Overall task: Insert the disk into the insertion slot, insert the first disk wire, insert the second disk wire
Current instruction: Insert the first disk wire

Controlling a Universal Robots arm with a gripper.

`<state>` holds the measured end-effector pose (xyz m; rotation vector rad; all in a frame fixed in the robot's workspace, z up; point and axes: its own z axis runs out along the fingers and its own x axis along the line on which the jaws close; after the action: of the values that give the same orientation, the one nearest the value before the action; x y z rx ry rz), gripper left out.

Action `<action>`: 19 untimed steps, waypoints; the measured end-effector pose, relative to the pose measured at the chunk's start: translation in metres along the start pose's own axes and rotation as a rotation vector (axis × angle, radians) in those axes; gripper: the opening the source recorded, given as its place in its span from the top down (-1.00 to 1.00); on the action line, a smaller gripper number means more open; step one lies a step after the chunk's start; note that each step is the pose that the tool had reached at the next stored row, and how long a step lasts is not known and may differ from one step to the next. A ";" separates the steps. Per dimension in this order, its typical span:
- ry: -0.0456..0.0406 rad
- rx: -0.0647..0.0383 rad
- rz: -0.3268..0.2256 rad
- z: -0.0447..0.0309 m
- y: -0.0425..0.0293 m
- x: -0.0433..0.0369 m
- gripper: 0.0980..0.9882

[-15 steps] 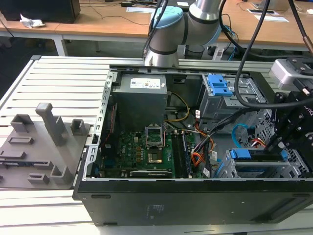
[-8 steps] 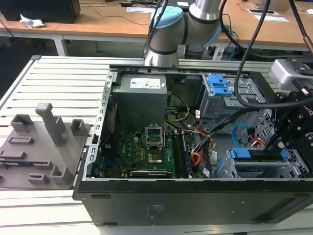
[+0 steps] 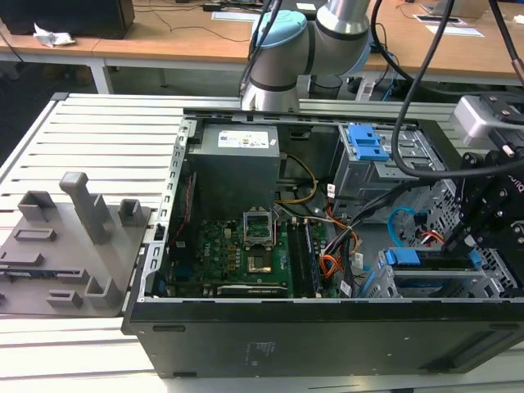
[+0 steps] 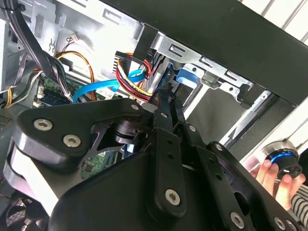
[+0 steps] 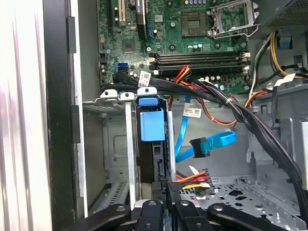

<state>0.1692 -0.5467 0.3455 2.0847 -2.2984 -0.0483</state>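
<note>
The disk (image 5: 151,127) in its blue caddy sits inside the insertion slot (image 5: 115,144), a grey perforated cage at the case's front corner (image 3: 409,286). My gripper (image 5: 167,190) is at the disk's rear end, shut on the black plug of the first disk wire (image 5: 195,179), a red, orange and yellow bundle. In the second wrist view the fingertips (image 4: 162,98) meet where that wire loop (image 4: 129,82) ends. The second disk wire (image 5: 211,143), light blue with a black plug, hangs loose beside the cage (image 4: 96,89). In the exterior view the gripper (image 3: 460,239) reaches down at the right.
A second grey cage with a blue latch plate (image 3: 366,143) stands at the back. Thick black cables (image 5: 231,103) cross above the cage. The motherboard (image 3: 237,250) and power supply (image 3: 237,164) fill the left of the case. A person's hand (image 4: 276,175) rests on a round knob outside the case.
</note>
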 end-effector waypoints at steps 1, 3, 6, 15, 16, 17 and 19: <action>-0.0014 0.000 0.000 0.0001 -0.0001 0.0008 0.85; -0.0020 0.000 0.000 0.0002 -0.0002 0.0025 0.85; -0.0021 0.000 0.000 0.0003 -0.0004 0.0040 0.85; -0.0161 -0.001 -0.001 0.0015 -0.0004 0.0044 0.85; -0.0159 -0.001 -0.001 0.0018 -0.0004 0.0045 0.85; -0.0160 -0.001 -0.001 0.0024 -0.0005 0.0046 0.85; -0.0158 -0.001 -0.001 0.0042 -0.0006 0.0047 0.85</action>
<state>0.1690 -0.5514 0.3412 2.0922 -2.3057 -0.0666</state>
